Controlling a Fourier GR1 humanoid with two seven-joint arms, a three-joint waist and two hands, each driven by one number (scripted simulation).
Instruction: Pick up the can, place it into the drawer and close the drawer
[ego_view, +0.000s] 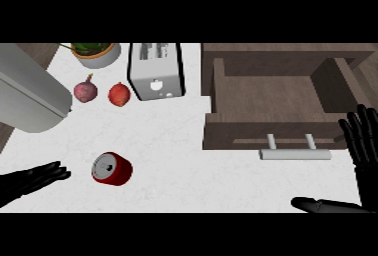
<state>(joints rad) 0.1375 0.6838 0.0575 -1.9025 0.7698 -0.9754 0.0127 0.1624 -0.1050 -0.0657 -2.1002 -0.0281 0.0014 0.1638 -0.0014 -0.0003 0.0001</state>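
Lower left: left hand (35, 179), partly cut off, lying open beside red can (111, 168); right hand (359, 145) resting open, right edge, beside open drawer (273, 100).

the left hand (33, 181) comes in from the lower left of the frame, fingers loosely extended toward the right and holding nothing. the right hand (362, 142) stands at the right edge, fingers straight and pointing up, thumb stretched left along the lower edge.
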